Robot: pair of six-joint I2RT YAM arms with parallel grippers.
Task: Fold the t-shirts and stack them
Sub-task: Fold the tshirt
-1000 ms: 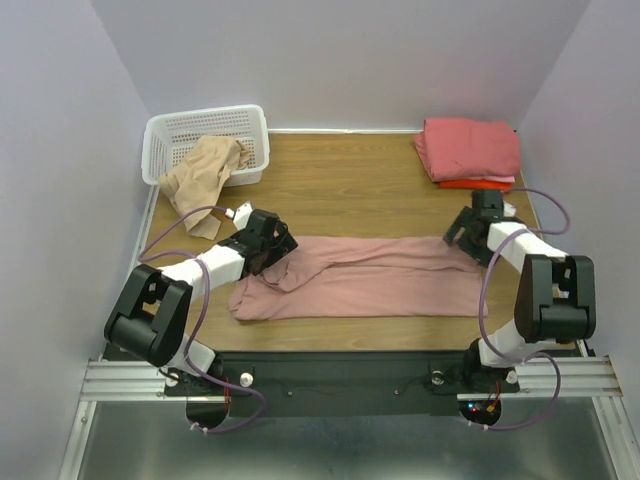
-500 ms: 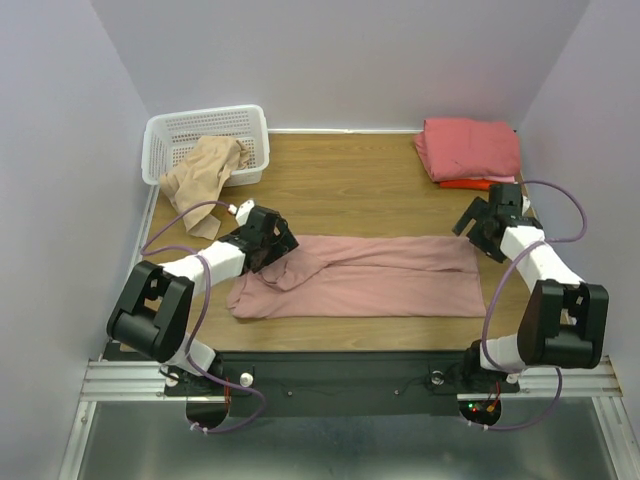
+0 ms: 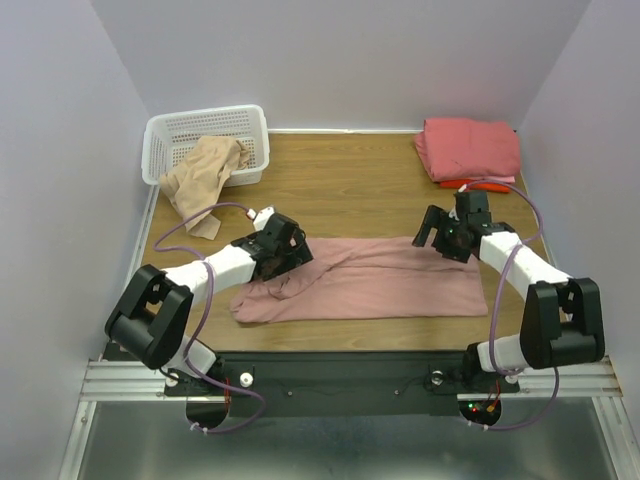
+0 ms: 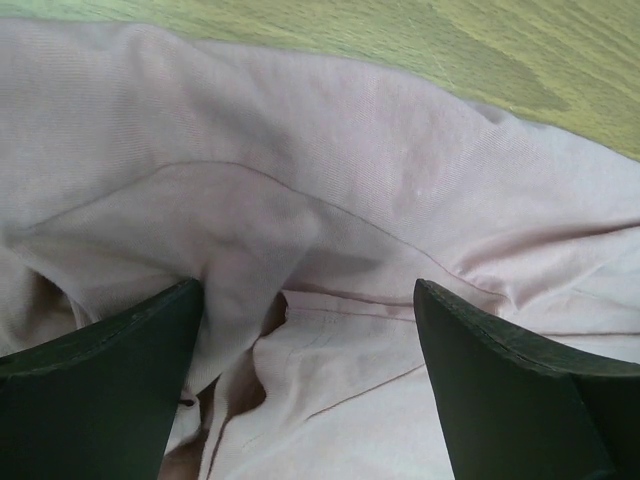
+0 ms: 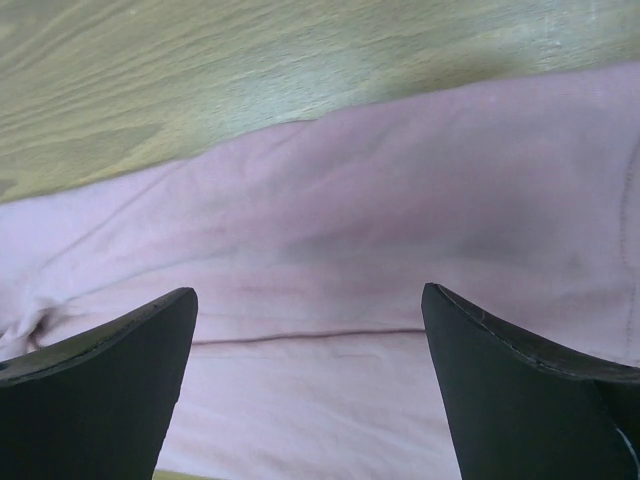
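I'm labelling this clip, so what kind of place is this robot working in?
Likely a lab test cell, not a home: plain lilac walls box in a wooden table, the arms sit on an aluminium rail, and a white basket holds a beige shirt.

White lattice basket [image 3: 182,128] at far-left corner of wooden table [image 3: 350,190]

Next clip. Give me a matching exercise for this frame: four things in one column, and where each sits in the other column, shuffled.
Things:
1. dusty-pink shirt
2. beige shirt
3. salmon-pink shirt
4. white basket

Places:
a. far left corner
b. folded, far right corner
c. spread out across the near middle
d. hanging out over the basket's front wall

Pairs: 1-c, 2-d, 3-b, 4-a
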